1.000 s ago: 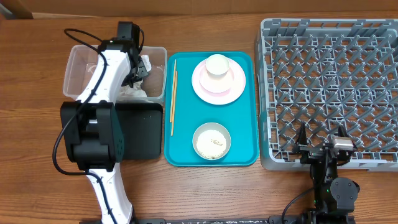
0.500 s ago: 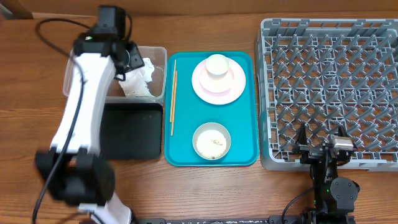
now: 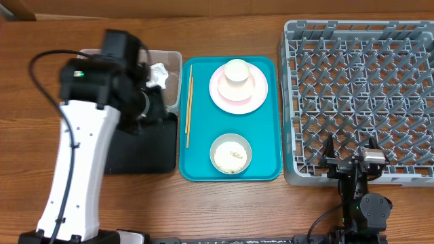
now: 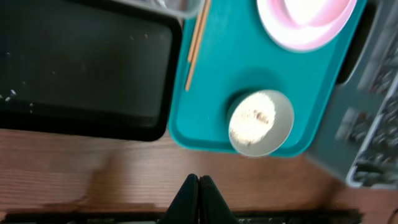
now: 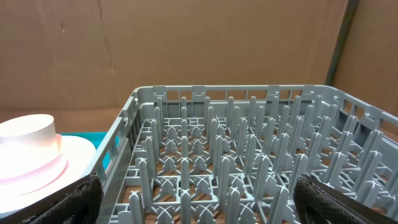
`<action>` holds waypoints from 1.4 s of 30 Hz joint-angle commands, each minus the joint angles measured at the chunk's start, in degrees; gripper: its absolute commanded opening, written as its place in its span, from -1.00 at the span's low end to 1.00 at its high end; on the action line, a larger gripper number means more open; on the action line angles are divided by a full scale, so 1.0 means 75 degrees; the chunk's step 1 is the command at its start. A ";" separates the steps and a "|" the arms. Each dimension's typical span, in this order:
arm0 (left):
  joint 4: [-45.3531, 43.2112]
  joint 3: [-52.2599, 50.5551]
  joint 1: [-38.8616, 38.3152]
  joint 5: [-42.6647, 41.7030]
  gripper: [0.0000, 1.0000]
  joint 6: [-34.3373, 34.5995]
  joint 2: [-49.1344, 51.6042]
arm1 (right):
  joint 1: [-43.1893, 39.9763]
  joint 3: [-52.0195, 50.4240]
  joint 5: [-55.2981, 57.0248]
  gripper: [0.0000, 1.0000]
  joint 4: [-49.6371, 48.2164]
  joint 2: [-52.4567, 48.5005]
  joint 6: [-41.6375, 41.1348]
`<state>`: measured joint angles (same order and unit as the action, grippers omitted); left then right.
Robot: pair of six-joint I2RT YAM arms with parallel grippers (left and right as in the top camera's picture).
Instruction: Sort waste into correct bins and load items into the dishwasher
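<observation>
Progress: early, by my judgement. The dish rack [image 3: 352,81] was empty, so nothing had been loaded.

Items awaiting loading, all on the teal tray [image 3: 203,152]:
- The plate [image 3: 237,95] sat at the far end with a white vessel [image 3: 237,70] on it. I could not tell whether this was a cup or a bowl.
- The bowl [image 4: 260,122] at the near end held rice [image 4: 252,118], which must be emptied before it goes in.
- The chopsticks [image 3: 189,102] lay side by side along the tray's left edge.

I saw only one vessel besides this bowl.

Bins:
- The clear tub [image 3: 171,54] held the paper tissue [image 3: 158,73], so that piece of waste counted as sorted. My own left arm covered most of the tub.
- The black tray [image 4: 87,68] was nearly bare, with a few white grains [image 4: 9,95] at its left side.
- I found the red wrapper in no view and could not say where it was.

Hands:
- My left gripper [image 4: 199,188] was pinched tip to tip with nothing between the fingers. It hung above the far part of the black tray, near the clear tub and the teal tray.
- My right gripper [image 3: 350,150] was spread wide and empty at the near edge of the rack.

Outstanding: tip the rice into a bin, then load every dish and both chopsticks.
</observation>
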<state>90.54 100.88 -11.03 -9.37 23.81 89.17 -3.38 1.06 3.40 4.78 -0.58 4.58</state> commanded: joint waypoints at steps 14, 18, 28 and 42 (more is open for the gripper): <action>-0.3742 -0.4444 -0.2192 0.1137 -0.91 0.1032 0.0061 | -0.0017 -0.0079 0.0050 1.00 -0.0026 0.0052 0.0047; -0.4841 -0.5021 -0.2177 0.1271 -0.89 0.1040 0.0061 | -0.0017 -0.0079 0.0050 1.00 -0.0026 0.0052 0.0047; -0.6508 -0.5913 -0.2177 0.2739 -0.54 0.1667 0.0093 | -0.0017 -0.0079 0.0050 1.00 -0.0026 0.0052 0.0047; -0.7927 -0.6645 -0.2168 0.2739 -0.63 0.2119 0.0702 | -0.0017 -0.0079 0.0050 1.00 -0.0026 0.0052 0.0047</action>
<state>31.92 51.68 -27.29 9.74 38.48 92.90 -3.38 1.06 3.40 4.75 -0.58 4.54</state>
